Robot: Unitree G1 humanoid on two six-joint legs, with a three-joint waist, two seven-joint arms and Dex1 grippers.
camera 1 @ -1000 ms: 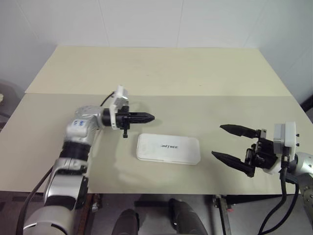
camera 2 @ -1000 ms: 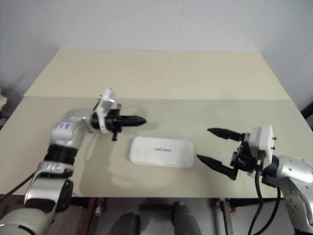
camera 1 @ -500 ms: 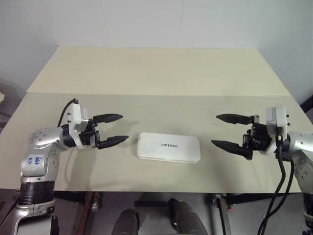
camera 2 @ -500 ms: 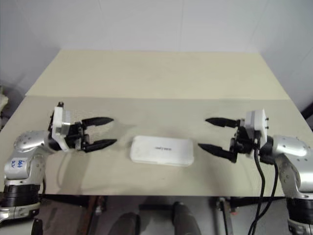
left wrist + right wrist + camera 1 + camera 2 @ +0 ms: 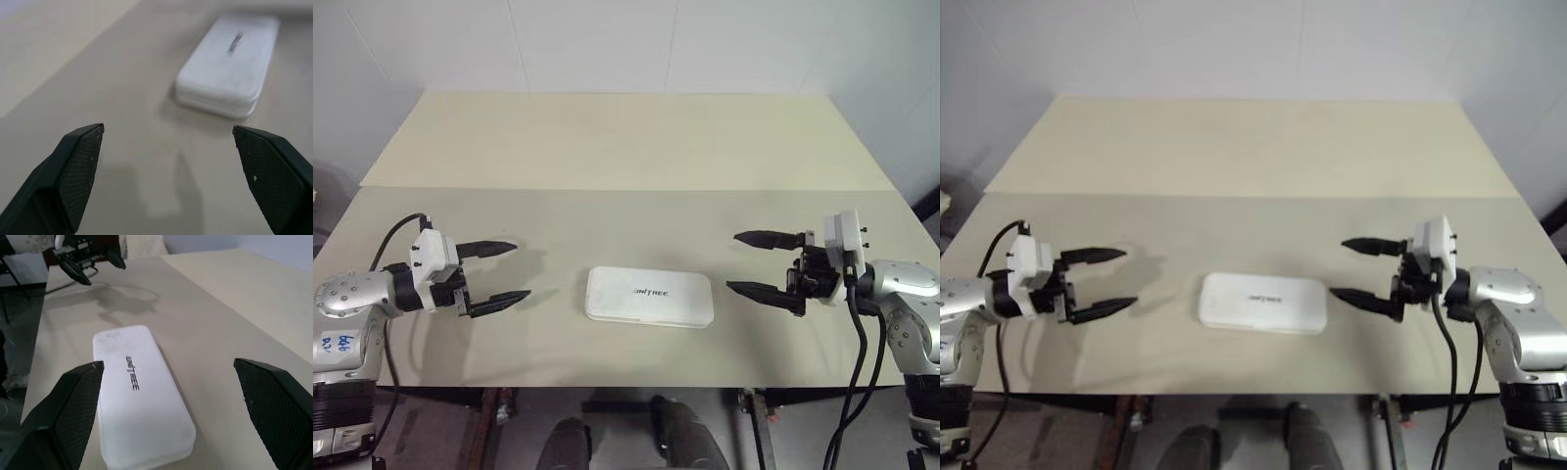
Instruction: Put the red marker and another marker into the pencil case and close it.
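The white pencil case (image 5: 649, 296) lies shut and flat on the table near the front edge, dark lettering on its lid. The red marker and the other marker are out of view. My left gripper (image 5: 519, 269) hovers open to the left of the case, a clear gap away, fingers pointing at it and empty. My right gripper (image 5: 732, 261) hovers open just right of the case, also pointing at it and empty. The left wrist view shows the case (image 5: 230, 63) beyond the spread fingers. In the right wrist view the case (image 5: 139, 391) lies close, with the left gripper (image 5: 90, 264) beyond it.
The beige table (image 5: 626, 147) runs back to a white wall, with a seam (image 5: 626, 189) across its middle. Its front edge (image 5: 626, 385) is just in front of the case. A black cable (image 5: 396, 235) loops off my left wrist.
My left gripper went from shut to open and swung left, away from the case's far-left corner. My right gripper shifted slightly up the picture and stayed open.
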